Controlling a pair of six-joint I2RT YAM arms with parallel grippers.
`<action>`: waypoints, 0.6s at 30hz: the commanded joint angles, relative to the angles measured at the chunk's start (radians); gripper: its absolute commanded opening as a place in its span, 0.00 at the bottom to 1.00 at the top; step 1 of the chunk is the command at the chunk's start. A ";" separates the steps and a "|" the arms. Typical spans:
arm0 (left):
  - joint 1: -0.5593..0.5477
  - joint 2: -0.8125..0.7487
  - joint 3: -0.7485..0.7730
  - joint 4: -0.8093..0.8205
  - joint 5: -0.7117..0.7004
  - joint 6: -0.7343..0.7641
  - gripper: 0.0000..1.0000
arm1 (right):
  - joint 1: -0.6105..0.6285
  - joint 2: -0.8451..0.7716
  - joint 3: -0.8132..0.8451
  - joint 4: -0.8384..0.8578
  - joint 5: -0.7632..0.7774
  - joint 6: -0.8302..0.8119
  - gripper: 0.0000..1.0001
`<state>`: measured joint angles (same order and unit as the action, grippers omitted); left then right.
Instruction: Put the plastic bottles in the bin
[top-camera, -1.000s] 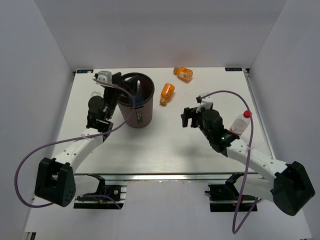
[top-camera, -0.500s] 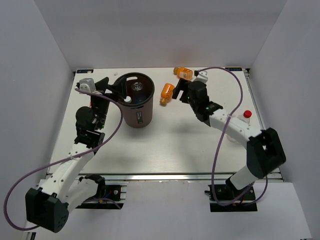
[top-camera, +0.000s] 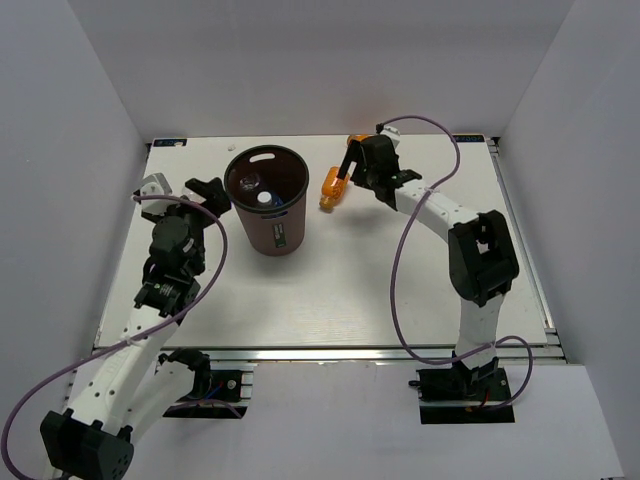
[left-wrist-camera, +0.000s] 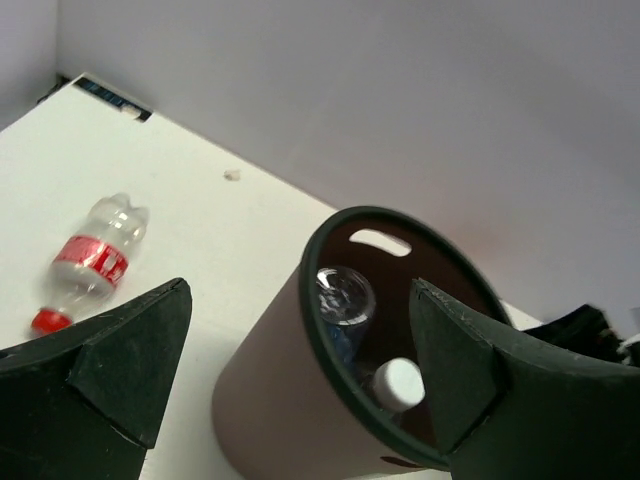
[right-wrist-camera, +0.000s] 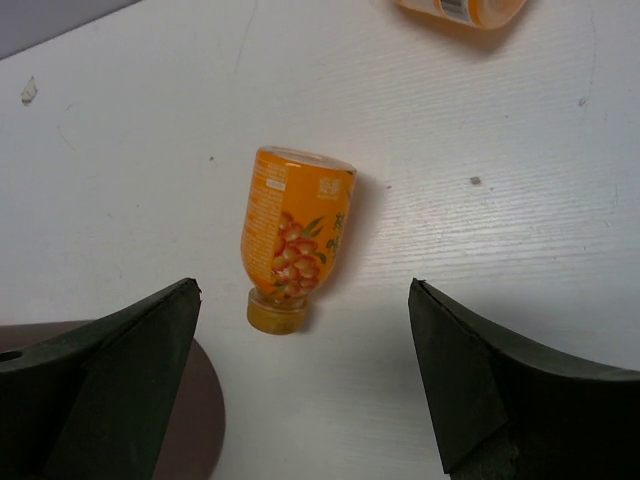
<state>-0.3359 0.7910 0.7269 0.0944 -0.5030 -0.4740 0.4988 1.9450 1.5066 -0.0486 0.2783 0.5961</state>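
Bottles (left-wrist-camera: 345, 300) are partly binned: at least two sit inside the bin (top-camera: 268, 225) (one blue-labelled). Left on the table (top-camera: 400, 280): an orange bottle (right-wrist-camera: 293, 235) under the right gripper (top-camera: 352, 172), jaws wide, empty; a second orange bottle (right-wrist-camera: 462, 8); a red-labelled bottle (left-wrist-camera: 90, 262) near the left gripper (top-camera: 207, 190), likewise spread, empty.

White table (top-camera: 330, 290), plain white walls (top-camera: 300, 60)

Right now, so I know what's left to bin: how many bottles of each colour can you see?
Orange bottles, on the table: 2
Red-labelled clear bottle, on the table: 1
Blue-labelled clear bottle, in the bin: 1
White-capped bottle, in the bin: 1
Total: 5 bottles in view; others may be hidden.
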 joint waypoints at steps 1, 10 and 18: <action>-0.002 0.028 0.009 -0.082 -0.046 -0.031 0.98 | 0.004 0.035 0.115 -0.048 0.033 0.024 0.89; -0.002 -0.018 0.019 -0.177 -0.147 -0.055 0.98 | 0.040 0.360 0.447 -0.194 0.148 0.083 0.89; 0.000 -0.105 -0.015 -0.182 -0.201 -0.048 0.98 | 0.049 0.540 0.578 -0.228 0.119 0.140 0.88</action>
<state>-0.3359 0.7025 0.7258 -0.0639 -0.6666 -0.5209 0.5480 2.4767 2.0537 -0.2241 0.3889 0.6914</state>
